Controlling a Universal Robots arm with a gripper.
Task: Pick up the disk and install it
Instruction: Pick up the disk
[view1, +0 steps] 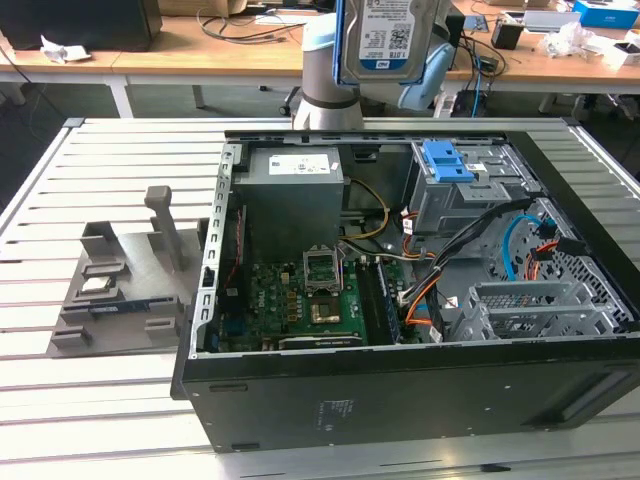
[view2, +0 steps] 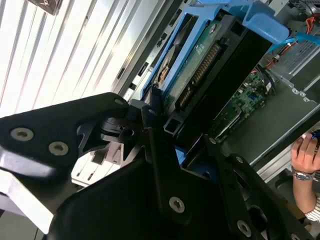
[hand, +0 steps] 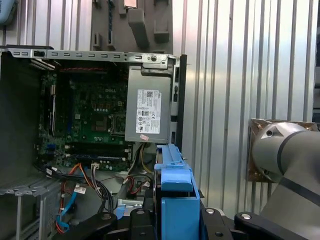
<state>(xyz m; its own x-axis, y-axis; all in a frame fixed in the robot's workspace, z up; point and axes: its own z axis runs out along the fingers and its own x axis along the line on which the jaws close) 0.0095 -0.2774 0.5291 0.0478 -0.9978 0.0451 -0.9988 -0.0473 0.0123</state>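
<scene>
The pincer (view2: 172, 127) is closed tight on the blue-railed end of the disk (view1: 390, 40), holding it in the air, label visible. Below the pincer lies the open computer case (view1: 420, 390), with its drive cage (view1: 470, 195) and loose cables (view1: 440, 270). This carry seems to need a firm, square grip and a path clear of the cables.

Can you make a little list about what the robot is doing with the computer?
gripper: shut on the disk
disk: held above the open computer case, label toward the exterior view
computer case: on the slatted table, side off
inside case: power supply, motherboard, blue caddy
</scene>
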